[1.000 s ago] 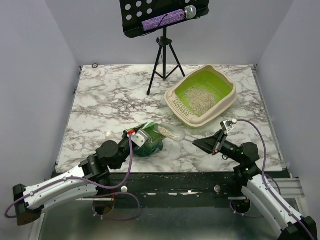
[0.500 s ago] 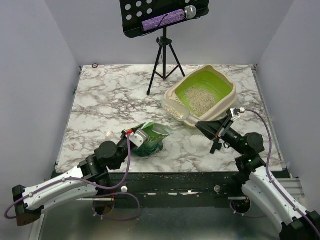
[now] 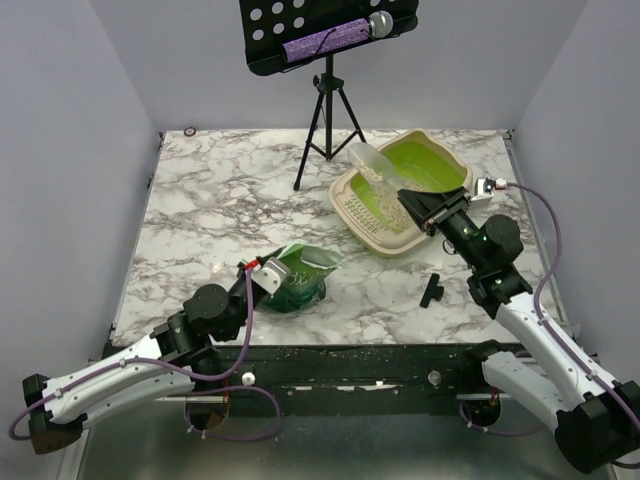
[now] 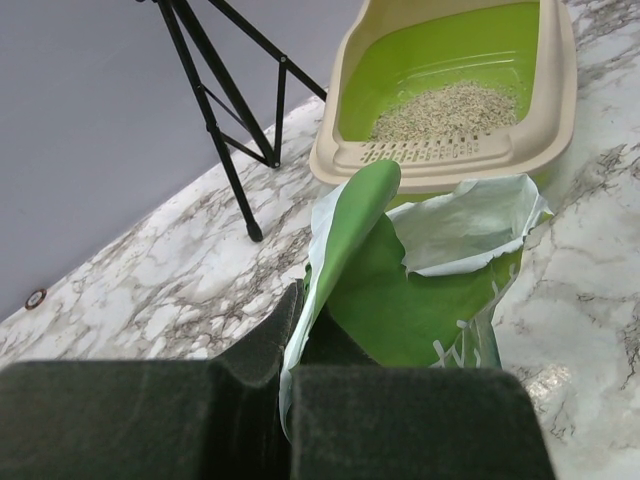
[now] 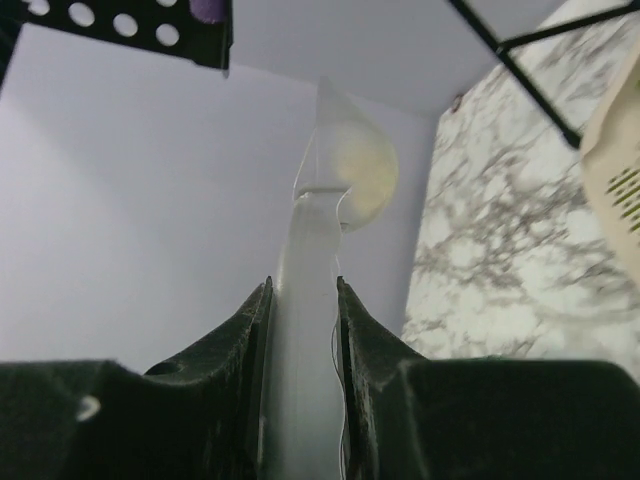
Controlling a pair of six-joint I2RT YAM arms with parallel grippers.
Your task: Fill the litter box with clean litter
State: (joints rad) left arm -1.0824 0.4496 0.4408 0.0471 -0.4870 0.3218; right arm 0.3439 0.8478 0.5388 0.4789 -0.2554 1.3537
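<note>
The beige litter box with a lime-green inside sits at the back right. It also shows in the left wrist view, holding a pile of pale litter. My right gripper is shut on the handle of a clear plastic scoop. The scoop is about level over the box's left part and litter is still in it. In the right wrist view the scoop sticks out from between my right gripper's fingers. My left gripper is shut on the rim of the open glossy green bag; the left wrist view shows my gripper and the bag.
A black music stand on a tripod stands at the back middle, just left of the box. A small black part lies on the marble near the front right. A small ring lies at the back left corner. Walls enclose the table on three sides.
My right arm carried the loaded scoop from beside the bag up and back over the litter box; the litter is still in the scoop. My left gripper still holds the bag.
</note>
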